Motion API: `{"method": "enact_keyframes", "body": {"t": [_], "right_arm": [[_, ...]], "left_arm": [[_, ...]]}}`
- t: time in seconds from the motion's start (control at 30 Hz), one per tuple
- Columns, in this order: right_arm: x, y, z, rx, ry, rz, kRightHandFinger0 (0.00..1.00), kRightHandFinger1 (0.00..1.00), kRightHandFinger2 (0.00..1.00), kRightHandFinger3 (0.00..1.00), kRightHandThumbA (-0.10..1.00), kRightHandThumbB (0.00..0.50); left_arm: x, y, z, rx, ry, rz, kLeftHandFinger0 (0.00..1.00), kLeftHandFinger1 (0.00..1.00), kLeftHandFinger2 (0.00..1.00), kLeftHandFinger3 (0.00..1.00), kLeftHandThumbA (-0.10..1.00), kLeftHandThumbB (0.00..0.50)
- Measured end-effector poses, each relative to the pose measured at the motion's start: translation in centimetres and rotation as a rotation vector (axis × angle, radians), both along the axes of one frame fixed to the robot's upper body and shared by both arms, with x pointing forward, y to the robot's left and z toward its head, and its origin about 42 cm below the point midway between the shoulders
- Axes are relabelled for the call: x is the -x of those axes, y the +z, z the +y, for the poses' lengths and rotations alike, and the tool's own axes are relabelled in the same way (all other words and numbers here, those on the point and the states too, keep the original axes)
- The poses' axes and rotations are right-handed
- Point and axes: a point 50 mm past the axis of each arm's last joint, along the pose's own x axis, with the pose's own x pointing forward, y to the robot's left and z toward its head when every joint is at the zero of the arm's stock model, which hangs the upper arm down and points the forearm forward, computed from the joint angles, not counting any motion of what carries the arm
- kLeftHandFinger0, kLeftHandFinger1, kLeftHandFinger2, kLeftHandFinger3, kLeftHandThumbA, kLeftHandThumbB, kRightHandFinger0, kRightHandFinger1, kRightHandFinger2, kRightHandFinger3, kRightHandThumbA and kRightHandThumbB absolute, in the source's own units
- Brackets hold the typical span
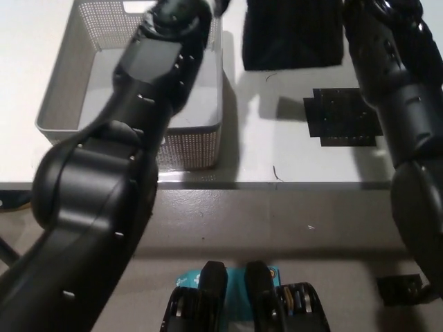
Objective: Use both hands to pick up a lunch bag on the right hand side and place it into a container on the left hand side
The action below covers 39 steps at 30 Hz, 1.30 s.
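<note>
The black lunch bag hangs at the top middle of the head view, off the white table, with its shadow below it. My left arm sweeps up from the lower left across the grey perforated container. Only a white sliver of my left hand shows at the top edge, beside the bag's left side. My right arm rises along the right edge to the bag's right side. Its hand is cut off by the top edge. The container's inside is largely hidden behind my left arm.
A flat black square piece lies on the table right of the middle, under where the bag stood. The table's front edge crosses the picture below it. A small dark mark sits near that edge.
</note>
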Motion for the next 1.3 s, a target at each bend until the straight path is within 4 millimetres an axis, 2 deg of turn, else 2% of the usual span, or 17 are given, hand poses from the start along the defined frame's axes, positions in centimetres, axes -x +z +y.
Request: {"method": "enact_keyframes", "body": {"t": [0.2, 0.23, 0.33, 0.53, 0.63, 0.77, 0.9, 1.07, 1.1, 1.2, 1.27, 1.3], "right_arm": [[0.6, 3.9, 1.6, 0.027, 0.008, -0.083, 1.00, 1.00, 1.00, 1.00, 1.00, 0.000], [0.6, 4.2, 1.7, 0.028, 0.009, -0.088, 1.00, 1.00, 1.00, 1.00, 1.00, 0.000], [1.1, 6.3, 2.5, 0.028, 0.015, -0.134, 1.00, 1.00, 1.00, 1.00, 1.00, 0.000], [2.1, 9.1, 3.2, 0.029, 0.026, -0.209, 1.00, 1.00, 1.00, 1.00, 1.00, 0.000], [2.5, 9.6, 3.9, 0.037, 0.034, -0.232, 1.00, 1.00, 1.00, 1.00, 1.00, 0.000], [2.3, 9.0, 5.4, 0.050, 0.049, -0.223, 1.00, 1.00, 1.00, 1.00, 1.00, 0.000], [1.9, 7.6, 7.1, 0.079, 0.065, -0.186, 1.00, 1.00, 1.00, 1.00, 1.00, 0.001], [1.6, 5.0, 10.2, 0.125, 0.109, -0.100, 1.00, 1.00, 1.00, 1.00, 1.00, 0.017], [1.7, 4.7, 10.7, 0.132, 0.116, -0.090, 1.00, 1.00, 1.00, 1.00, 1.00, 0.013], [1.9, 3.7, 12.2, 0.155, 0.142, -0.061, 1.00, 1.00, 1.00, 1.00, 1.00, 0.000], [2.1, 3.0, 13.3, 0.170, 0.167, -0.042, 1.00, 1.00, 1.00, 1.00, 1.00, 0.000], [2.4, 2.5, 14.5, 0.184, 0.197, -0.024, 1.00, 1.00, 1.00, 1.00, 1.00, 0.000]], "left_arm": [[0.2, 3.3, 1.0, 0.050, 0.007, -0.090, 1.00, 1.00, 1.00, 1.00, 1.00, 0.307], [0.3, 3.5, 1.0, 0.051, 0.007, -0.094, 1.00, 1.00, 1.00, 1.00, 1.00, 0.303], [0.7, 5.8, 1.7, 0.058, 0.012, -0.147, 1.00, 1.00, 1.00, 1.00, 1.00, 0.288], [1.7, 8.9, 2.4, 0.069, 0.014, -0.225, 1.00, 1.00, 1.00, 1.00, 1.00, 0.327], [2.3, 9.8, 2.9, 0.069, 0.027, -0.257, 1.00, 1.00, 1.00, 1.00, 1.00, 0.250], [2.6, 9.3, 4.3, 0.077, 0.063, -0.270, 1.00, 1.00, 1.00, 1.00, 1.00, 0.266], [2.6, 7.6, 5.9, 0.085, 0.102, -0.243, 1.00, 1.00, 1.00, 1.00, 1.00, 0.272], [2.5, 5.0, 8.9, 0.093, 0.173, -0.200, 1.00, 1.00, 1.00, 1.00, 1.00, 0.259], [2.5, 4.8, 9.5, 0.094, 0.186, -0.199, 1.00, 1.00, 1.00, 1.00, 1.00, 0.278], [2.6, 4.4, 11.0, 0.098, 0.220, -0.199, 1.00, 1.00, 1.00, 1.00, 1.00, 0.248], [2.6, 4.1, 12.2, 0.102, 0.246, -0.198, 1.00, 1.00, 1.00, 1.00, 1.00, 0.247], [2.7, 3.7, 13.5, 0.109, 0.280, -0.196, 1.00, 1.00, 1.00, 1.00, 1.00, 0.235]]}}
